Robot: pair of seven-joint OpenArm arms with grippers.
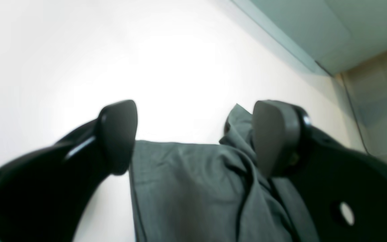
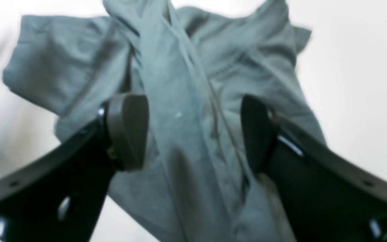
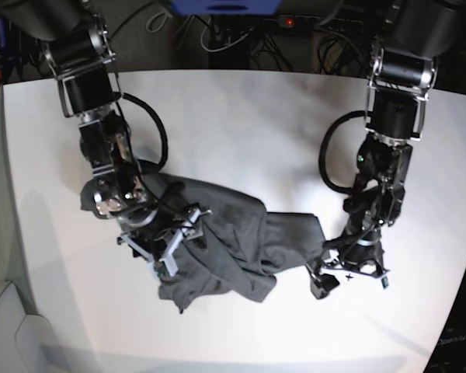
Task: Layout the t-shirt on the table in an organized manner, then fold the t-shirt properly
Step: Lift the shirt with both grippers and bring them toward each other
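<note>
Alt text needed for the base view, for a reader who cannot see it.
A crumpled dark charcoal-grey cotton t-shirt lies bunched on a large matte white table, with two black robot arms reaching down to its opposite ends. The right arm's tool hangs open over the shirt's bulk, and the left arm's tool sits open at the shirt's other edge.

Bright overhead glare on the table (image 1: 166,60), soft blurred wrist views, dim background, fisheye-curved edges.

Soft matt cloth t-shirt (image 3: 225,241) on smooth matt table (image 3: 241,116).
</note>
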